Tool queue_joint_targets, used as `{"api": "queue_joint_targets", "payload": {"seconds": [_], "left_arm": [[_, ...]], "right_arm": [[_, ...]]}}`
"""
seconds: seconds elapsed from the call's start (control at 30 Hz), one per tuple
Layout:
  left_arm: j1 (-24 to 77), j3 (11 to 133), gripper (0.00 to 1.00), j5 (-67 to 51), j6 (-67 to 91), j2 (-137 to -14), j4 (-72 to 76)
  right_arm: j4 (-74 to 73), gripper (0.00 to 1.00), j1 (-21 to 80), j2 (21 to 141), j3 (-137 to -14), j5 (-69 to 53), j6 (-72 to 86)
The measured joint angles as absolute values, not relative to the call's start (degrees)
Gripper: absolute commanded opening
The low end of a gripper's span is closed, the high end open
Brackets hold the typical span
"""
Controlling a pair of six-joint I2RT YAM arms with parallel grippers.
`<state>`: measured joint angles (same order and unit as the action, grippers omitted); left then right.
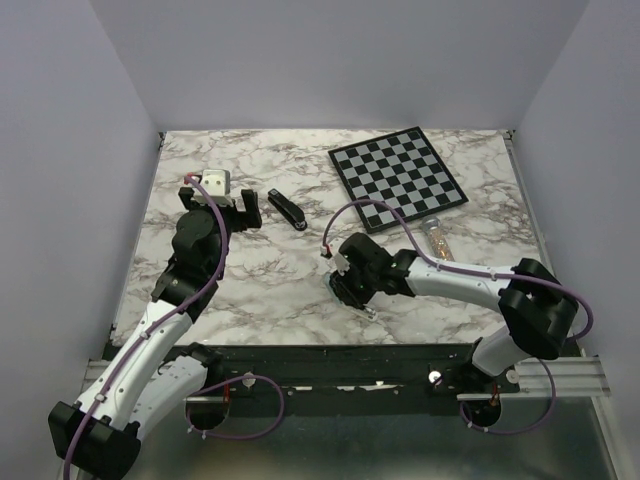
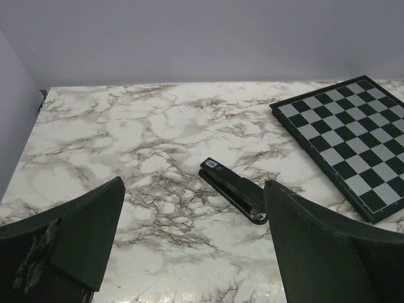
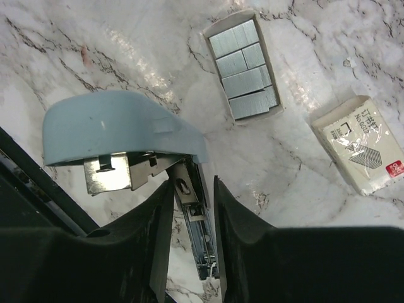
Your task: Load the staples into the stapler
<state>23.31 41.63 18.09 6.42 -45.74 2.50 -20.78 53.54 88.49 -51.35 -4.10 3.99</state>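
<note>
Fingers [image 2: 88, 227] of the left gripper [image 2: 193, 189] stand wide apart with only the marble table [image 2: 126, 126] between them, and the gripper hovers at the far left of the table. Just to its right lies the black stapler [image 2: 233, 189]. It is closed, flat on the marble at a slant, and apart from both grippers. Nearer the middle, the right gripper [image 3: 193, 186] sits low over a pale blue stapler [image 3: 120, 126] whose top is swung open. Its fingers are narrow, the stapler's bare metal rail [image 3: 192, 202] runs between them, and whether they press the rail cannot be told. The staples [image 3: 243, 66], silver strips packed in an open cream tray, rest on the marble just beyond that stapler, touching neither it nor the gripper. To the right of the tray lies a small cream box [image 3: 363, 148] with a printed label. In the top view a chessboard [image 1: 397, 178] lies on the far right part of the table, and a clear tube [image 1: 437, 238] lies just beside its near edge.
</note>
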Motion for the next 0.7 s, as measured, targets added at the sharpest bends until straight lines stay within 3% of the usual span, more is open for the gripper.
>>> {"api": "queue_joint_targets", "payload": {"seconds": [0.13, 0.23, 0.7], "left_arm": [[23.31, 41.54, 0.99, 18.15, 6.31, -45.78, 2.59], [23.31, 41.52, 0.99, 18.17, 6.20, -45.82, 2.61], [23.31, 41.12, 0.99, 19.16, 5.52, -45.80, 3.62]], "right_arm": [[-20.69, 0.24, 54.39, 88.62, -51.51, -3.92, 3.51], [-20.78, 0.20, 55.18, 88.62, -51.92, -3.55, 3.33], [-19.42, 0.12, 59.57, 96.92, -63.53, -1.76, 4.25]]}}
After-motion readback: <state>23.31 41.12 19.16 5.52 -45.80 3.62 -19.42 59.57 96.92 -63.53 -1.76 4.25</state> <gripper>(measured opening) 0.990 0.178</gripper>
